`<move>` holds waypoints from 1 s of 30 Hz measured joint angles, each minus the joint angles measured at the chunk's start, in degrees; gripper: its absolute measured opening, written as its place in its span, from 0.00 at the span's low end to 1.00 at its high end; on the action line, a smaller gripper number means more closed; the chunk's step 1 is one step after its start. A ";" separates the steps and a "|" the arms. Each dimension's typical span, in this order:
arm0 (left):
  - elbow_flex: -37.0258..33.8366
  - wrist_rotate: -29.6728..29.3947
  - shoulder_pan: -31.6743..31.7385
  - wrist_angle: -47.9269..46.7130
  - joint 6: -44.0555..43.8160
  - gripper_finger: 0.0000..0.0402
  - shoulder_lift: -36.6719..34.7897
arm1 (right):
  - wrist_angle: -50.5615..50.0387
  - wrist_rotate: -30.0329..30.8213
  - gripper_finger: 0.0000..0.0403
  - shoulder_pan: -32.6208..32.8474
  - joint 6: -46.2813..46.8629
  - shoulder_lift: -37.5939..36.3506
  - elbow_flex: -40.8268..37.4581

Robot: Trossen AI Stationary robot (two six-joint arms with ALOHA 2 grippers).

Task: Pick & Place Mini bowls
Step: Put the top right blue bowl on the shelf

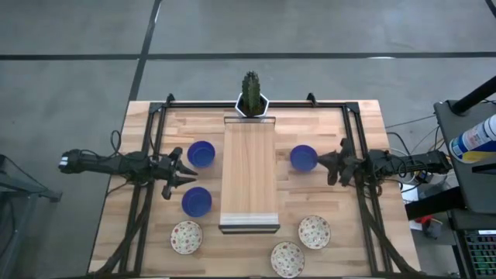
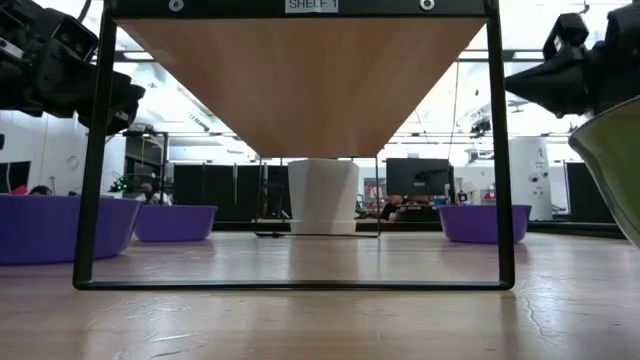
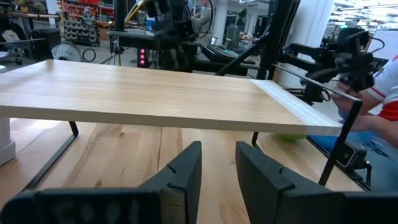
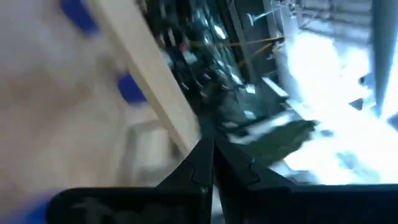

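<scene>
Three cobalt blue bowls rest on the table by their bases: two left of the wooden shelf (image 1: 201,153) (image 1: 197,201) and one to its right (image 1: 304,157). Three speckled cream bowls sit near the front edge (image 1: 187,237) (image 1: 287,259) (image 1: 314,232). My left gripper (image 1: 184,167) (image 3: 219,168) is open and empty between the two left blue bowls, facing the shelf. My right gripper (image 1: 322,161) (image 4: 211,162) is shut and empty just right of the right blue bowl. The low view shows both arms raised above the table.
A raised wooden shelf (image 1: 249,174) on a black frame runs down the table's middle. A white hexagonal cactus pot (image 1: 252,103) stands at its far end. Black frame rails (image 1: 147,155) (image 1: 358,155) run along both sides of the table.
</scene>
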 joint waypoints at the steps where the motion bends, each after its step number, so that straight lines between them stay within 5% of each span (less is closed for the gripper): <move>1: 0.01 0.00 0.00 0.00 0.00 0.26 0.00 | -0.25 -2.06 0.02 0.00 5.72 0.02 0.00; 5: 0.01 0.00 0.00 0.00 0.00 0.26 0.00 | -0.37 -6.99 0.02 0.02 26.12 0.00 0.00; 11: 0.02 0.00 -0.02 0.00 0.00 0.26 0.01 | 4.72 -5.05 0.02 -0.13 2.79 -0.05 0.00; 15: 0.00 0.00 0.00 -0.01 -0.01 0.26 0.00 | 5.93 -6.09 0.02 -0.15 -1.44 -0.04 0.01; 21: 0.01 0.00 0.00 -0.01 0.00 0.26 0.02 | 5.93 -14.90 0.02 0.00 31.16 0.08 0.00; 30: 0.02 0.00 -0.02 -0.01 -0.01 0.26 0.00 | 11.73 -26.77 0.02 0.02 62.25 0.31 0.02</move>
